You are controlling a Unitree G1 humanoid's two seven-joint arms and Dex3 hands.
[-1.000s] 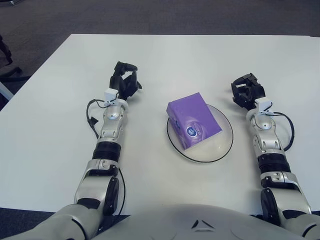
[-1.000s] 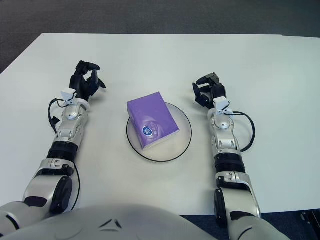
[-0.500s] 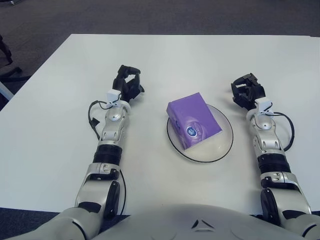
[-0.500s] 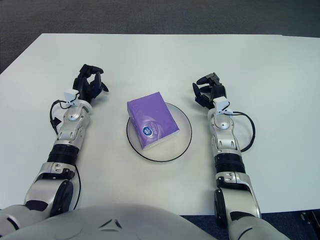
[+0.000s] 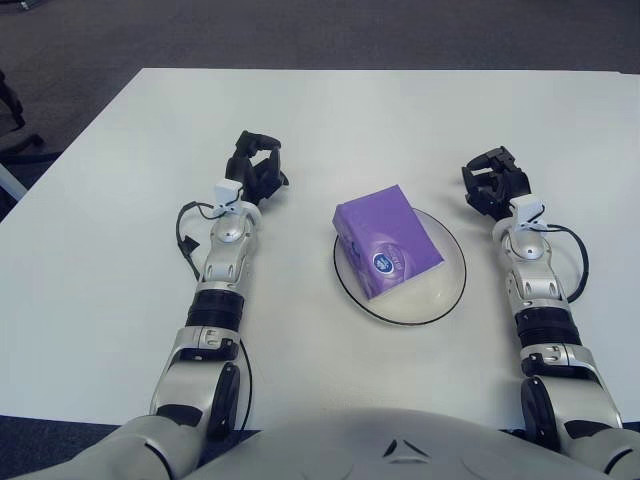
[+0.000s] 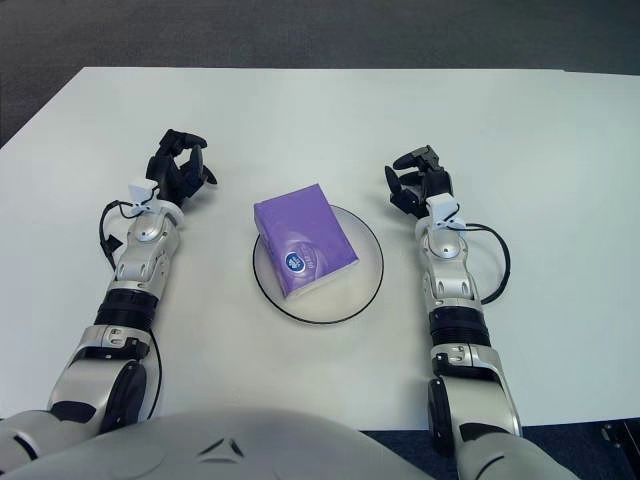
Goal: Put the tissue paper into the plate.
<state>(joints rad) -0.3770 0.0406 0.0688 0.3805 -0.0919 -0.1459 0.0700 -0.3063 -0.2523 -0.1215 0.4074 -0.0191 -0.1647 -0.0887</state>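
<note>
Tissue pack [image 5: 388, 241] sits in the plate [image 5: 440, 300]; job looks done. Left robot hand [image 5: 256, 170] and right robot hand [image 5: 492, 182] flank it, curled, holding nothing; retreat next.

A white table [image 5: 120, 260] fills the scene. Dark carpeted floor [image 5: 300, 30] stretches beyond its far edge.

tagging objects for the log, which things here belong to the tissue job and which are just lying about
Belongs to the job:
- purple tissue pack, lying in the plate, its far corner over the rim
- clear plate
- left robot hand, empty, left of the plate
- right robot hand, empty, right of the plate

Just there:
- white table; nothing else on it
</note>
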